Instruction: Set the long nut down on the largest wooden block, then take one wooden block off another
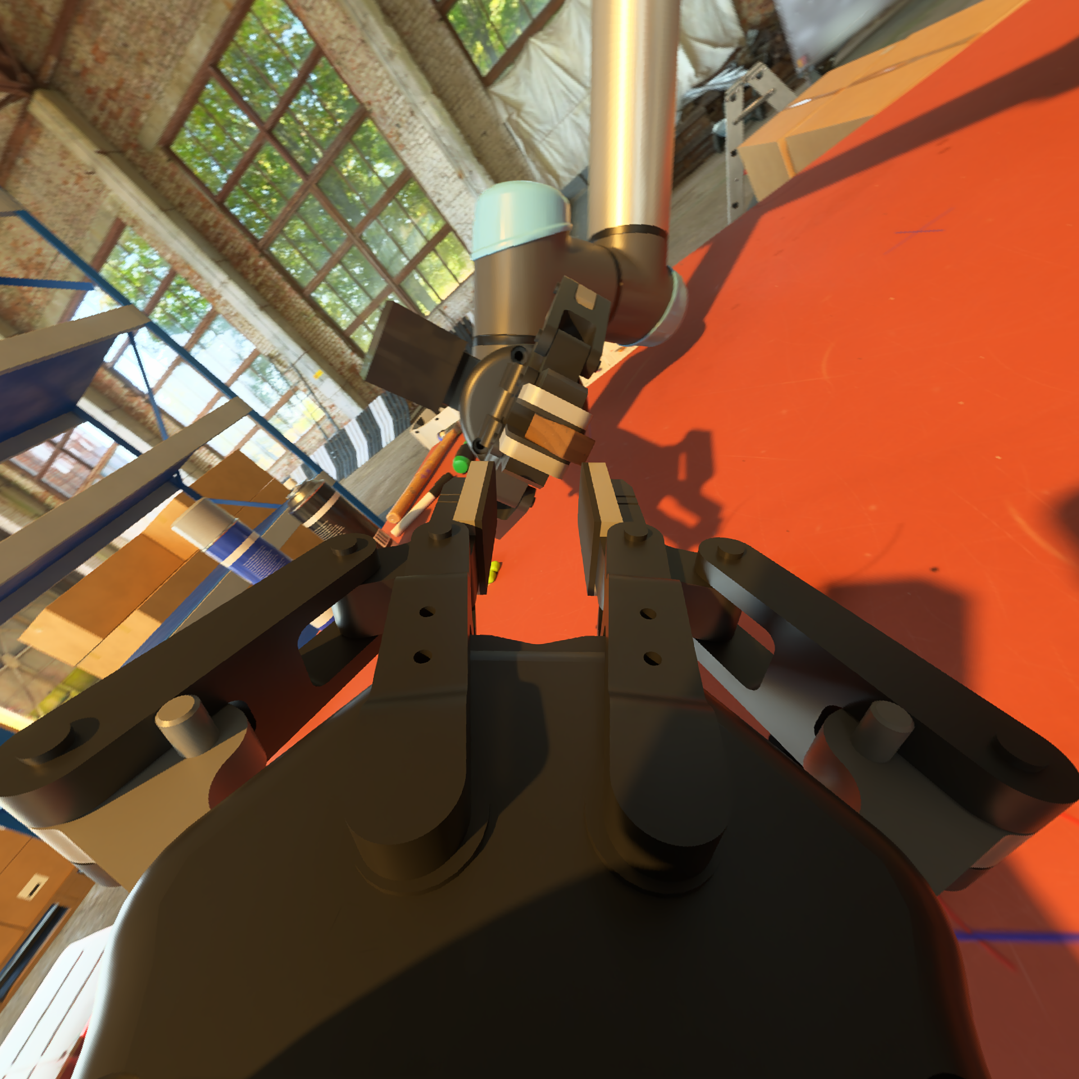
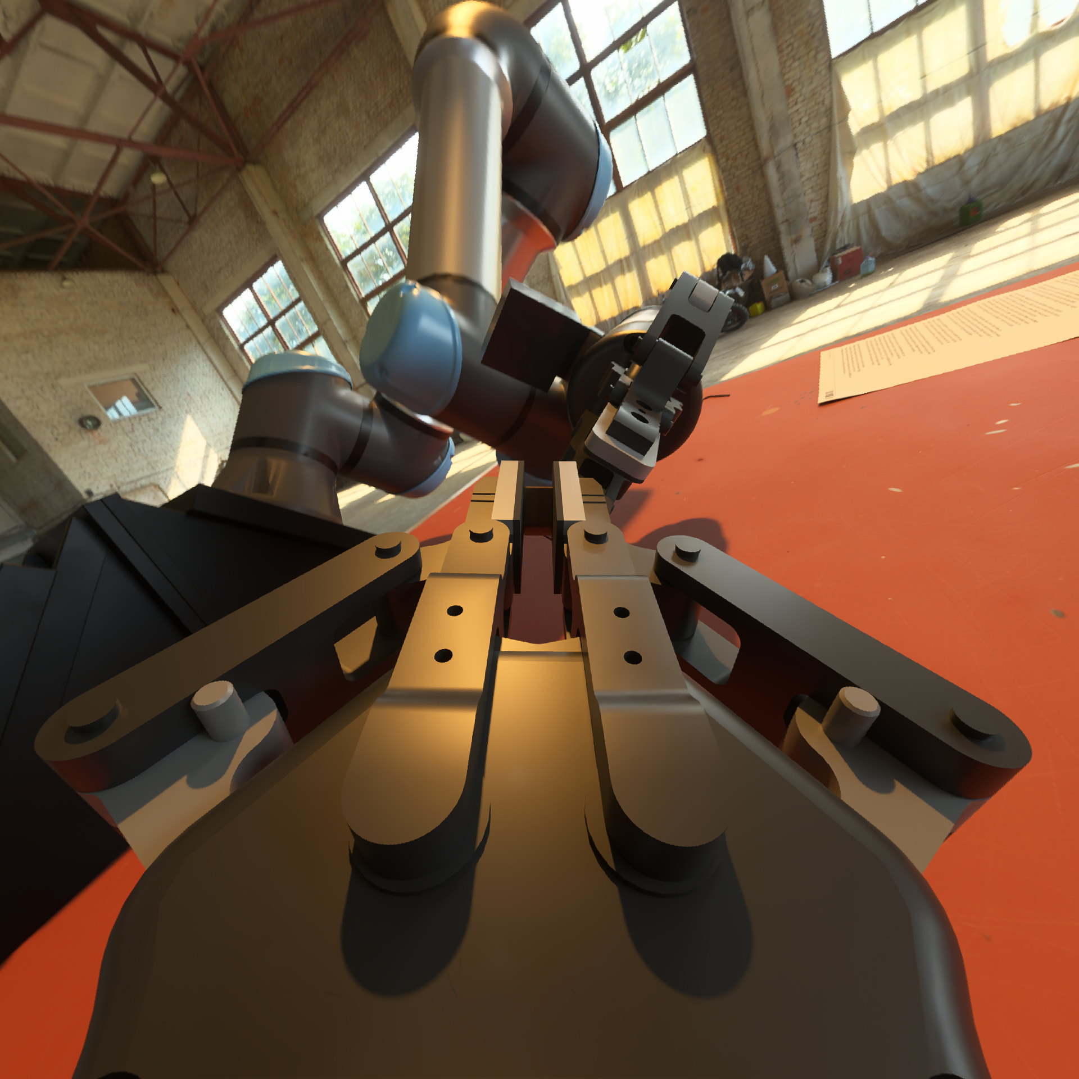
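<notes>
My right gripper (image 2: 537,487) is shut on a small wooden block (image 2: 537,508), seen dark between its pads. In the left wrist view the same block (image 1: 557,441) shows brown between the right gripper's white pads (image 1: 552,403), held above the orange table (image 1: 817,467). My left gripper (image 1: 537,496) is open and empty, just in front of that block and pointing at it. It also shows in the right wrist view (image 2: 627,444), close behind the held block. I see no long nut and no other wooden block.
A small green thing (image 1: 461,464) and a yellow-green thing (image 1: 494,571) lie near the left finger. A stick-like tool (image 1: 417,490) lies at the table edge. A cardboard box (image 1: 817,134) and a printed sheet (image 2: 934,344) sit far off. The left arm's black base (image 2: 87,613) stands at left.
</notes>
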